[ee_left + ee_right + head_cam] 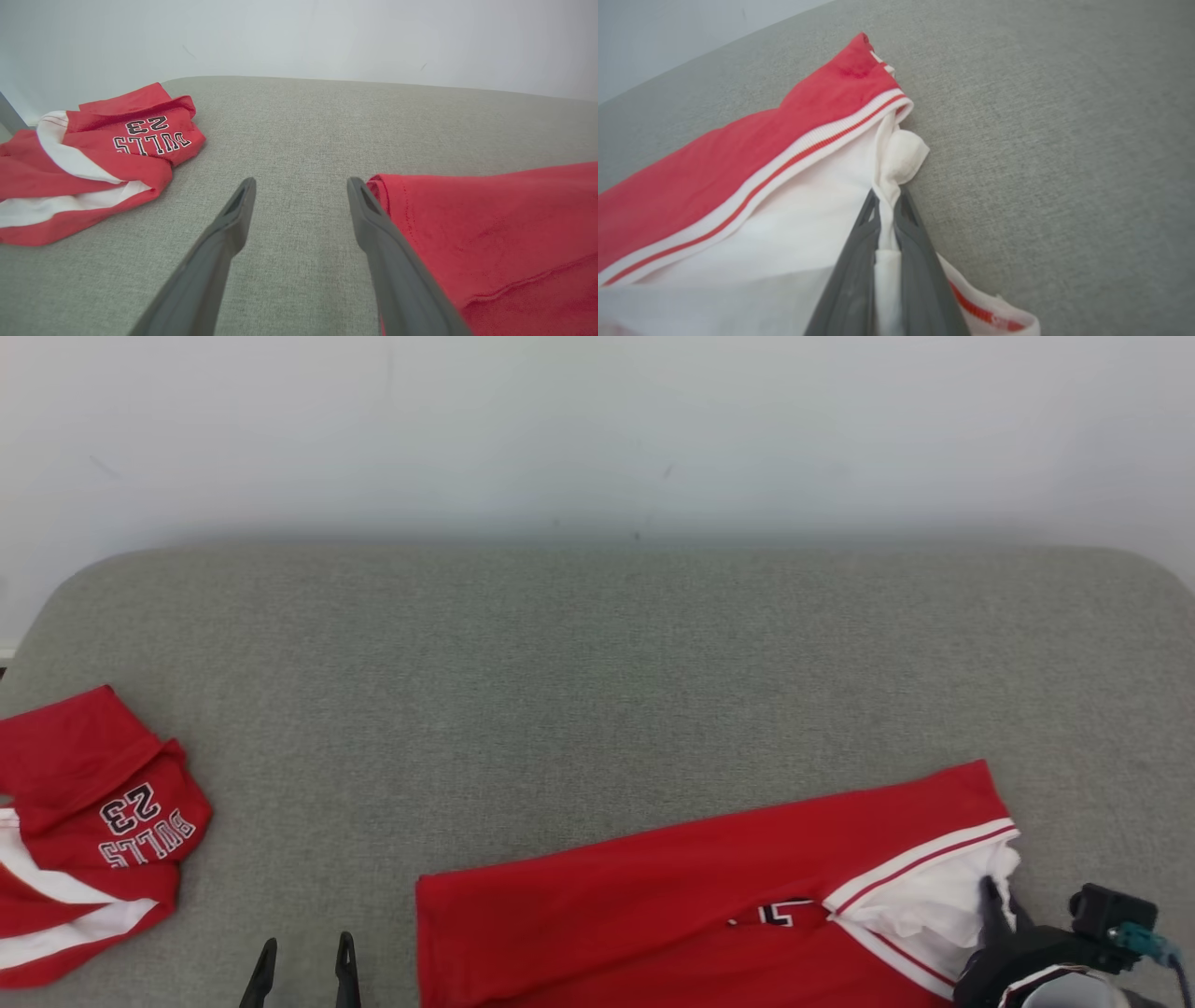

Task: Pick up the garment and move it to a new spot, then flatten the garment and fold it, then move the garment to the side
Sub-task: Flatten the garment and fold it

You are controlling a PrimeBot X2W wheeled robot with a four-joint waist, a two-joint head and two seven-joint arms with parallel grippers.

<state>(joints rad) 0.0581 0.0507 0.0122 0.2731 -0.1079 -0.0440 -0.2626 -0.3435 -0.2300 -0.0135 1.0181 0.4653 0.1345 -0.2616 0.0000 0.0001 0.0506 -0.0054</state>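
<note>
The grey fabric-covered desk is bare across its whole middle and far half, up to the pale wall along its far side, so there is plenty of room there for spreading or shifting cloth. The task's thing, a red jersey garment with white ribbed trim, lies along the desk's near edge, right of centre. It is stretched into a long, fairly smooth band and partly cut off by the head view's bottom edge. By the look of it, relocating is done and flattening or folding is under way, while the final move aside remains. A second red garment printed "BULLS 23" sits crumpled at the desk's near left, which limits room there. The right gripper has its fingers pinched on a white fold at the garment's bunched right end. The left gripper hovers over the desk with fingers wide and empty, just beside the garment's left hem.
</note>
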